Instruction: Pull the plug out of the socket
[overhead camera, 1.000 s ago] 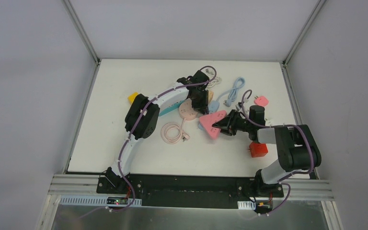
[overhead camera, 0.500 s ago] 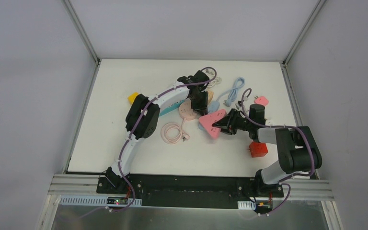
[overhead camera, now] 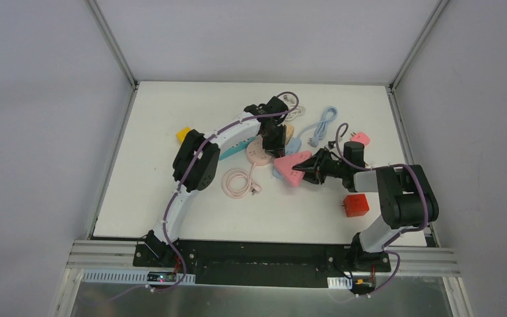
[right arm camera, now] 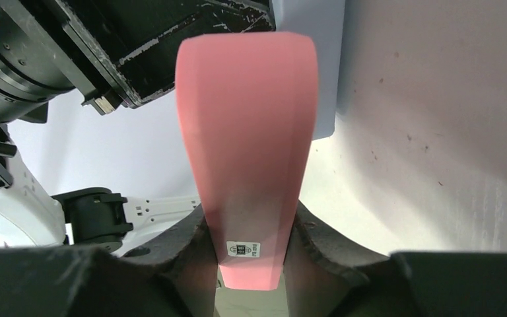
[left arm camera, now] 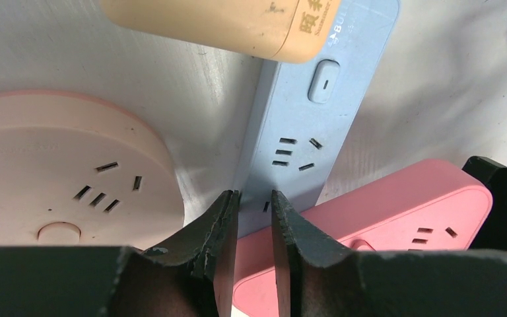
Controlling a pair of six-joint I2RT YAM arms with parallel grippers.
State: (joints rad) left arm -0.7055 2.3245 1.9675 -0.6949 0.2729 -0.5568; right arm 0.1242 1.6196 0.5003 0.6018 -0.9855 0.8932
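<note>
My right gripper (overhead camera: 308,166) (right arm camera: 251,264) is shut on the narrow end of a pink socket strip (overhead camera: 289,168) (right arm camera: 245,132), which is tilted up off the table. My left gripper (overhead camera: 275,145) (left arm camera: 255,196) hangs slightly open just above a pale blue socket strip (left arm camera: 307,119). Only a slit shows between its fingers, with nothing in it. The pink strip (left arm camera: 396,218) lies over the blue strip's near end. A round pink socket (overhead camera: 257,154) (left arm camera: 53,172) sits to the left. A small pink plug-like piece (overhead camera: 361,139) lies on the table at the right. No plug shows in either wrist view.
A tan strip (left arm camera: 224,23) lies across the blue strip's far end. Around them are a coiled pink cable (overhead camera: 237,181), a light blue cable (overhead camera: 323,124), a teal strip (overhead camera: 233,152), a yellow piece (overhead camera: 183,134) and a red block (overhead camera: 356,205). Walls close off three sides.
My right gripper has drawn the pink strip a little toward the far side, and its wrist has swung farther back. The left gripper has stayed in place.
</note>
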